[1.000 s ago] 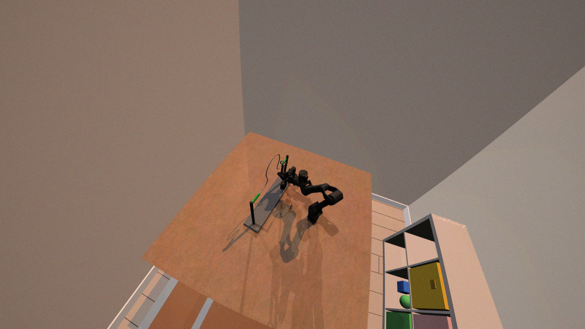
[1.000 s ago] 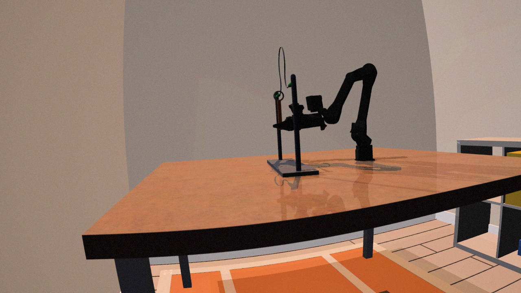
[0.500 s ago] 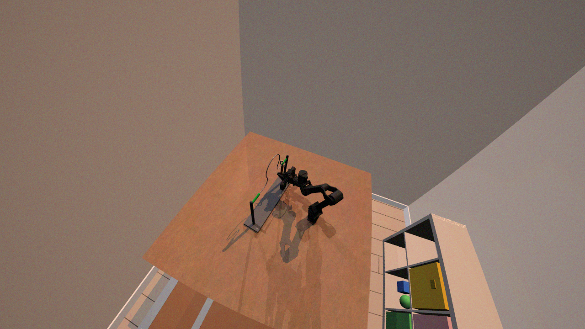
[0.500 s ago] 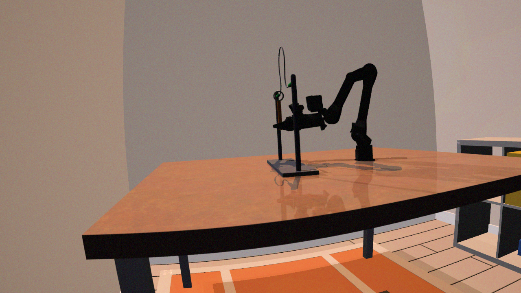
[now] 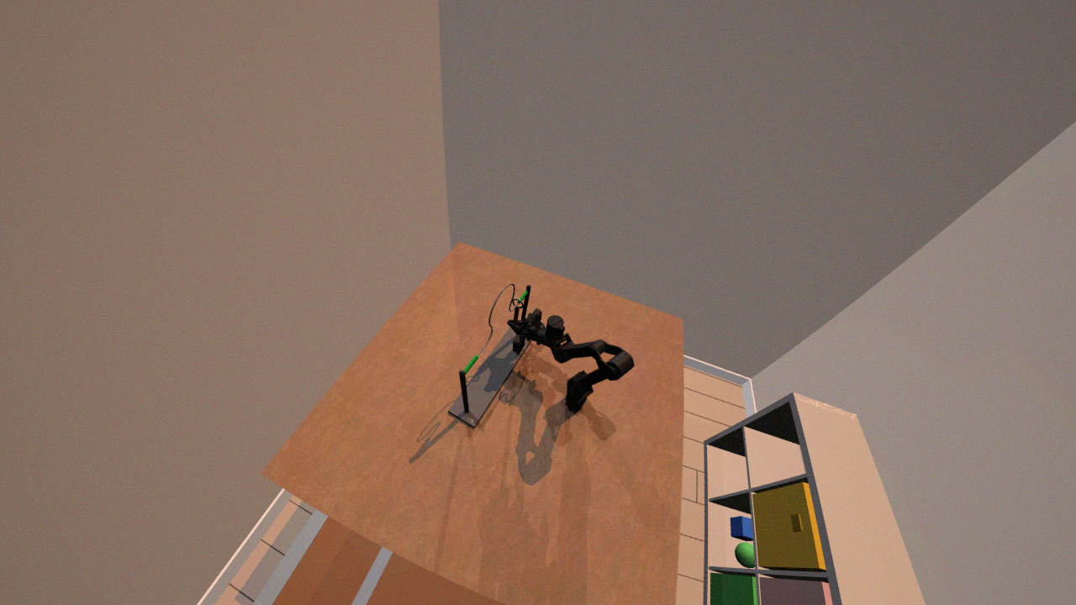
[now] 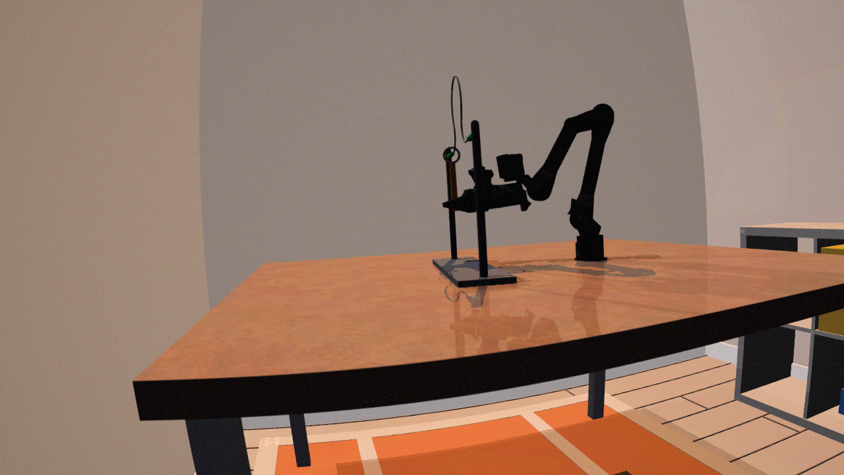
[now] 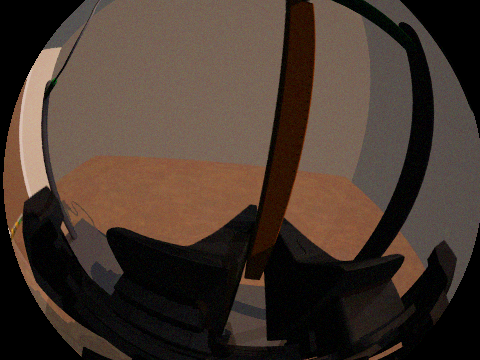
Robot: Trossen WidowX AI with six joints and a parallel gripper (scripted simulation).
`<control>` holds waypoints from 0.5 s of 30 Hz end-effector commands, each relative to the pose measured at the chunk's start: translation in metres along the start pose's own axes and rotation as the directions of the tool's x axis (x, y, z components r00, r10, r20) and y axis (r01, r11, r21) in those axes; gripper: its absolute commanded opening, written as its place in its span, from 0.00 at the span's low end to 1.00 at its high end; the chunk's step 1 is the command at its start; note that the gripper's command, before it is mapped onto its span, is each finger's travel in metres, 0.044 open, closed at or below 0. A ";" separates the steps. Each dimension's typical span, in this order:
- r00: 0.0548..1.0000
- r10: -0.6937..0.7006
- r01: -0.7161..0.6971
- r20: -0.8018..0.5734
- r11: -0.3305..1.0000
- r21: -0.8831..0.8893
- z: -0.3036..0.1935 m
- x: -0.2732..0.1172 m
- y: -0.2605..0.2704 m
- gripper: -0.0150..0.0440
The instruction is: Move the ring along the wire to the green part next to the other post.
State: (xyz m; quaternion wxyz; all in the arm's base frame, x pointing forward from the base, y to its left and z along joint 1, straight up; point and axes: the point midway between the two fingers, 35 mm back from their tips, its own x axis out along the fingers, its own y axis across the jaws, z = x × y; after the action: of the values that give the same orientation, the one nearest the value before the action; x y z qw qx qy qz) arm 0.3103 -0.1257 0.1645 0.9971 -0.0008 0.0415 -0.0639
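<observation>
My gripper (image 5: 512, 324) (image 6: 446, 204) (image 7: 264, 237) is shut on the lower end of the orange handle (image 6: 453, 180) (image 7: 295, 100), which stands upright. The ring (image 6: 444, 155) on top of it is around the green part (image 5: 524, 295) (image 6: 450, 154) (image 7: 380, 20) beside the far post (image 6: 453, 236) (image 7: 422, 115). In the exterior view the green shows near the ring's middle; whether they touch is too small to tell. The grey wire (image 6: 452, 94) (image 7: 80, 42) arches high and bends down to the other green part (image 5: 471, 365) at the near post (image 5: 464, 392) (image 6: 481, 236). The wrist view cuts off most of the ring.
Both posts stand on a flat grey base (image 5: 488, 380) (image 6: 501, 280) on the brown table (image 5: 361, 421) (image 6: 265, 330). In the wrist view the far post rises close at the right of the fingers. A shelf (image 5: 827, 466) stands beside the table.
</observation>
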 end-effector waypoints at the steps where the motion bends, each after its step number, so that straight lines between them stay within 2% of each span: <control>1: 1.000 -0.002 0.002 0.009 1.000 0.003 0.003 -0.001 0.004 0.00; 15: 1.000 0.004 -0.005 0.010 0.999 0.046 0.003 -0.001 0.023 0.00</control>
State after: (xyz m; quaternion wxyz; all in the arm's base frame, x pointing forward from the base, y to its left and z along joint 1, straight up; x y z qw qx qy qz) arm 0.3132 -0.1069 0.1648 0.9971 0.0162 0.0401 -0.0620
